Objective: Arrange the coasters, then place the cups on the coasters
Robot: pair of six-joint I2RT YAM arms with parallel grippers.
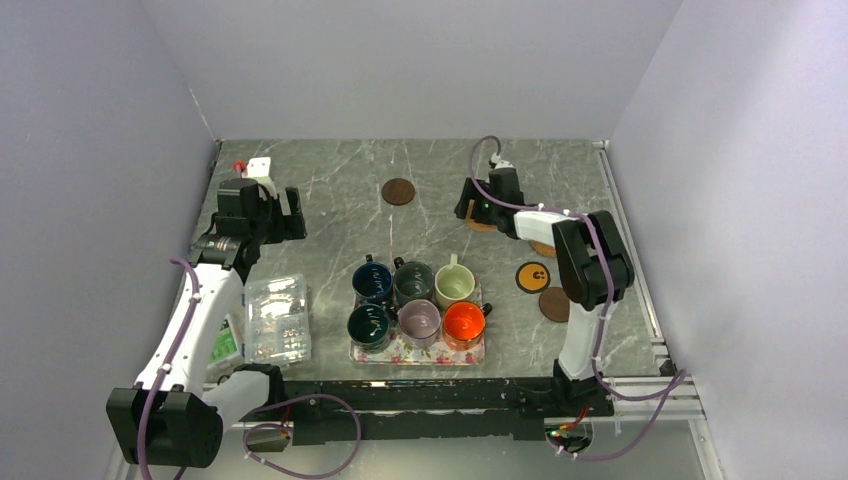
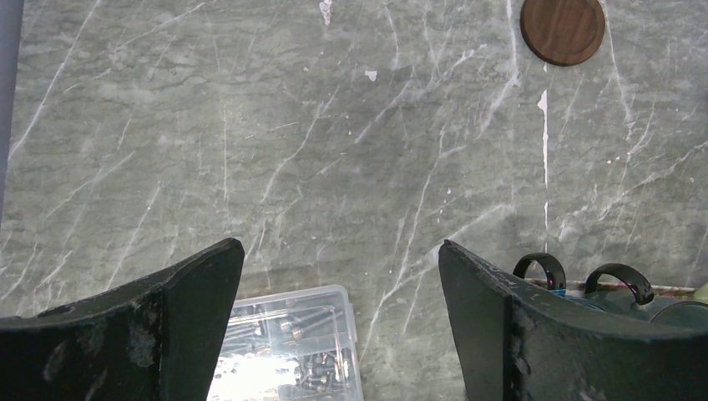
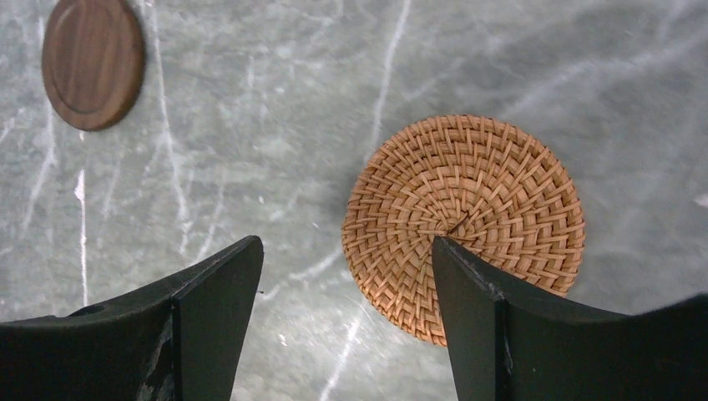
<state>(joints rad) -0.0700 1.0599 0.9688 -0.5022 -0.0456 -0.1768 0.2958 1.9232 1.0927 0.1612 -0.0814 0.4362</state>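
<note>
- Step in hand looks like coaster arranging: right fingers [image 3: 200, 334] hover low over tan woven coaster [image 3: 463, 221], spread well apart, holding nothing.
- Woven coaster lies flat on table [image 3: 250, 167], far right of centre. It sits off-centre to the fingers, and one tip overlaps its near rim in the wrist view.
- Left fingers [image 2: 167, 334] are fully spread and empty over bare table at far left, with clear box [image 2: 288, 342] just below in the wrist view.
- Dark brown coaster [image 1: 398, 191] is at far centre. Orange black-rimmed coaster [image 1: 533, 277] and second brown coaster [image 1: 554, 304] lie beside the right arm.
- Cups [image 1: 419, 322], all six, sit on floral tray [image 1: 417, 355]; none is on a coaster yet.
- To do it well: shift sideways so both tips straddle the disc, then lower to the table before closing.
- The disc is thin, so the pinch may skid off. Catch opposite rims squarely.
- Set coasters well apart so the cup handles clear each other.
</note>
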